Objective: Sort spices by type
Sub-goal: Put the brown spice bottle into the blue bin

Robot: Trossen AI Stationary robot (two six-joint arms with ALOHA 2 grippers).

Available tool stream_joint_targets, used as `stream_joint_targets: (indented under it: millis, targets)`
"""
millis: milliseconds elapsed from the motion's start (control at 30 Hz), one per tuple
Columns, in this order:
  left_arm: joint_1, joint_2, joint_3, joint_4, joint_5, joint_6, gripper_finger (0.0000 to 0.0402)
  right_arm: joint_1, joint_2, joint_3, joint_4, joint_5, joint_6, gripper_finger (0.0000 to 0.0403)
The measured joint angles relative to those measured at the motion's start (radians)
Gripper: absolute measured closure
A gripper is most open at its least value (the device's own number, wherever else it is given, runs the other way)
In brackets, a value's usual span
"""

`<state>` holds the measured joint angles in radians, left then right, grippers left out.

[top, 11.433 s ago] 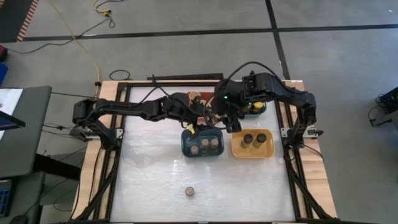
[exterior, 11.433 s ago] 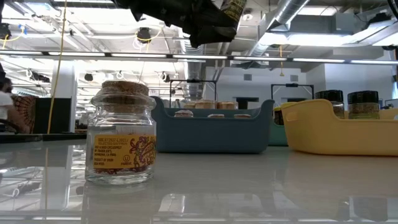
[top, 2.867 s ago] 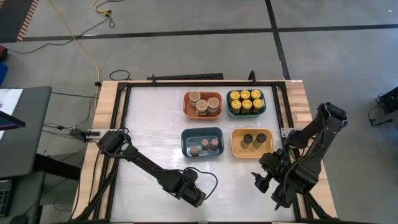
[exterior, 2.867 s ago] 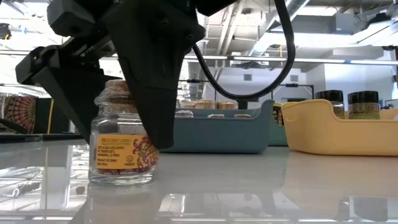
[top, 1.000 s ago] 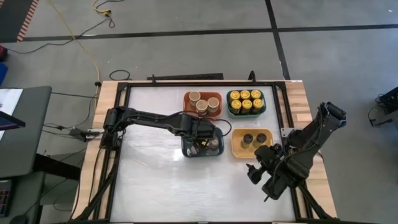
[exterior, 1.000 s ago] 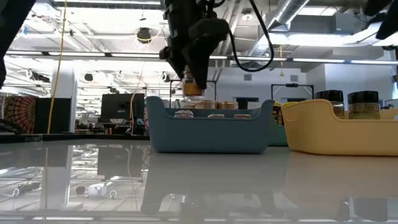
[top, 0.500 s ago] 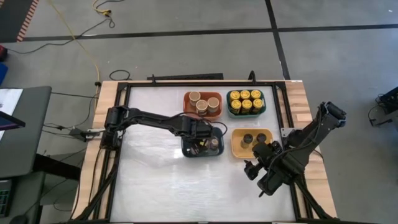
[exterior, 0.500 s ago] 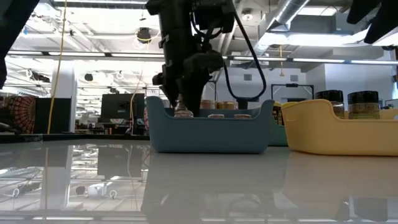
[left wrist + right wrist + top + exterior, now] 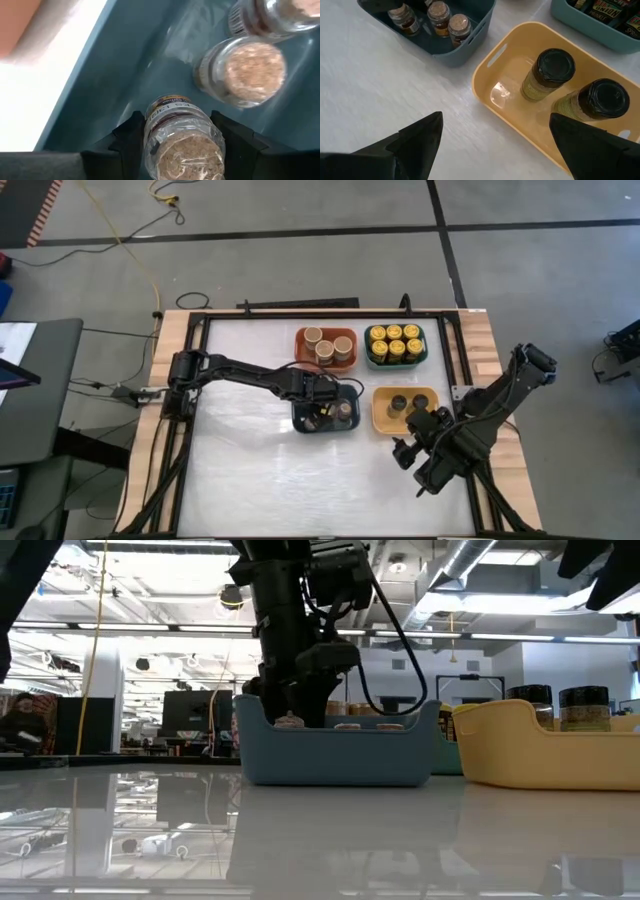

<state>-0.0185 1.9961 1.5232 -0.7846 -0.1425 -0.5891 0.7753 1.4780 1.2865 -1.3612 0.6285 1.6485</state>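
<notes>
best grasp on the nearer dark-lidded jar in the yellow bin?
Straight down from above with the open right hand, pinching the dark-lidded glass spice jar at its black cap. It stands upright, apart from the second jar, while the yellow plastic bin walls block any sideways approach.

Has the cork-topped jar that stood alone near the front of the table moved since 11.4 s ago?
Yes. The cork-topped jar has gone from the front of the table toward the back, into the blue bin, with the left hand shut on it.

Cork-topped jar between tool fingers
</notes>
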Motion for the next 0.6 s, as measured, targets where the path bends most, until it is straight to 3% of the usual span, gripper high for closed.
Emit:
stream_joint_targets:
  millis: [600]
  targets:
    - [0.007,0.0,-0.002,-0.011,0.031,-0.054,0.0187,0.0,0.0,0.0,0.002,0.0,0.001,0.001]
